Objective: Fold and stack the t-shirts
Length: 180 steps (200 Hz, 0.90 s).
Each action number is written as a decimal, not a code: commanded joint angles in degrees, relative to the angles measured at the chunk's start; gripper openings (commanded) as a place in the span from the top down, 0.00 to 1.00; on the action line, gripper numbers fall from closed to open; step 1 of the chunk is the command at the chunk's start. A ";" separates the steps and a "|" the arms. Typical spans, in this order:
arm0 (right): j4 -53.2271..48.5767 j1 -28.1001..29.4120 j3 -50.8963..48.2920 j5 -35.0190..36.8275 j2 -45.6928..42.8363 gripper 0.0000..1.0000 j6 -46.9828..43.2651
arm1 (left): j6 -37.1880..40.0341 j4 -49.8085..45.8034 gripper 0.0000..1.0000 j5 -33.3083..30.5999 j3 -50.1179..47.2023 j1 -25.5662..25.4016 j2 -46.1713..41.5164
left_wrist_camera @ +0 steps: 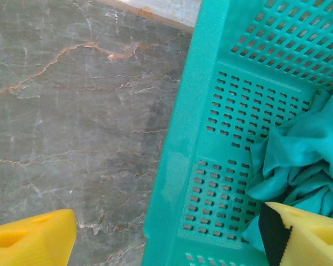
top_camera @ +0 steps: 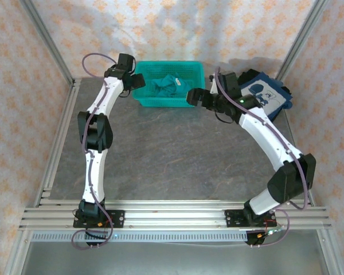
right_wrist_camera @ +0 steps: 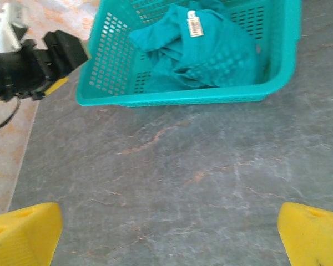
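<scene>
Meanwhile, a crumpled teal t-shirt (top_camera: 167, 87) lies in the mesh basket (top_camera: 160, 103) on the bench (top_camera: 172, 154), left fingers (left_wrist_camera: 33, 241) spread astride its wall, right fingers (right_wrist_camera: 22, 233) spread nearby; a folded navy t-shirt (top_camera: 264, 94) sits far right

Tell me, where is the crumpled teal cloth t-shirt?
In the top view, the crumpled teal cloth t-shirt lies inside the teal plastic mesh basket at the far middle of the table, between the left gripper and the right gripper.

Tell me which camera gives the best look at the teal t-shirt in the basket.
Right wrist: the teal t-shirt lies crumpled in the basket, nearly whole, neck label visible. Top external shows it small and distant; left wrist shows a crumpled edge against the mesh wall.
</scene>
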 commanded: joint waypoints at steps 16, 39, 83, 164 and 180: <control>-0.84 1.54 7.27 0.18 4.30 0.01 1.62 | -2.26 -5.84 0.25 -3.99 2.30 -0.15 3.18; -1.19 1.73 10.62 0.76 6.79 0.01 1.18 | -2.73 -5.90 0.37 -3.76 1.16 -0.30 4.13; -3.35 1.70 17.27 1.34 11.82 0.01 -0.60 | -1.49 -3.92 0.88 -0.86 -6.46 -0.34 0.45; -19.09 6.95 34.84 7.95 29.29 0.01 -12.29 | -4.97 3.96 1.00 -4.62 -46.01 -6.30 -27.81; -20.55 8.52 37.14 10.29 33.18 0.00 -13.19 | -8.89 4.89 1.00 -5.33 -53.58 -8.85 -34.35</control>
